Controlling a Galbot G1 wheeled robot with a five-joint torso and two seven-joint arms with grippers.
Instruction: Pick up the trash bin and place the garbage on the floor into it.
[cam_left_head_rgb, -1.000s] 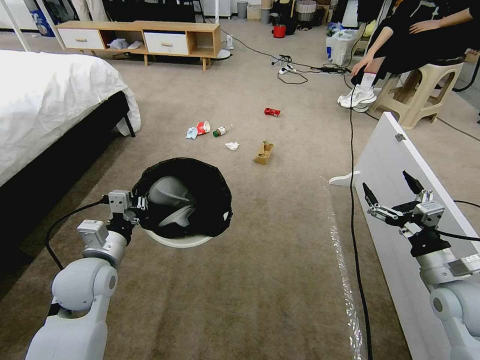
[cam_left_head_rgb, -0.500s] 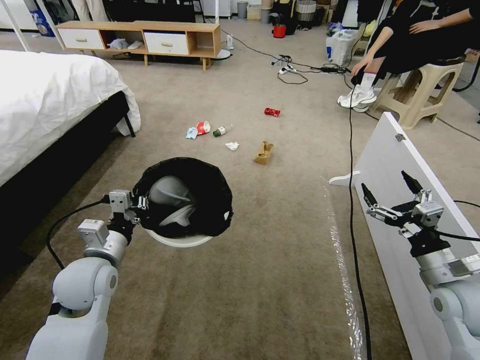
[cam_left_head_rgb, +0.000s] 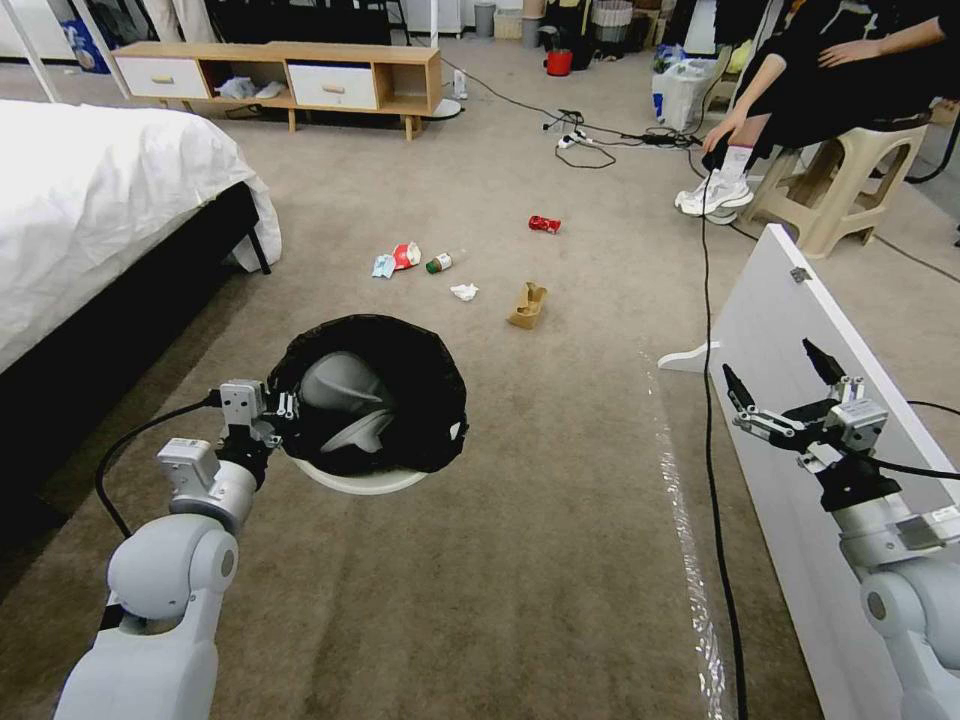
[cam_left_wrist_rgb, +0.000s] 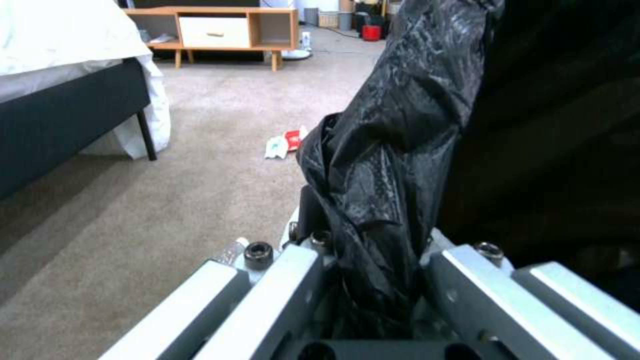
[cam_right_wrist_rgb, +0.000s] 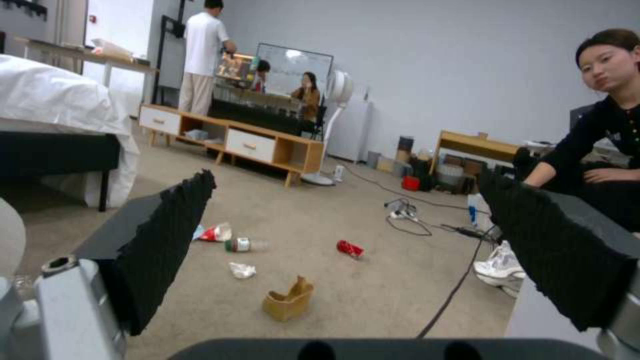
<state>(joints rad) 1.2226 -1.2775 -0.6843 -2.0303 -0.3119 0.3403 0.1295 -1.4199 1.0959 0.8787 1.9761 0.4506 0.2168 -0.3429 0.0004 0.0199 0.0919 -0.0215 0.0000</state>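
The trash bin, white with a black bag over its rim, hangs tilted just above the carpet at front left. My left gripper is shut on its left rim, pinching the black bag. Beyond it the garbage lies scattered on the floor: a brown paper bag, a white tissue, a green-capped bottle, a red-white packet, a light blue mask and a red wrapper. My right gripper hovers open and empty at the right, over a white board.
A bed stands at the left. A white board leans along the right, with a black cable beside it. A wooden cabinet and a power strip sit at the back. A seated person's feet rest at back right.
The bin and my left gripper have shifted very slightly forward and to the right; the right gripper sits about the same.
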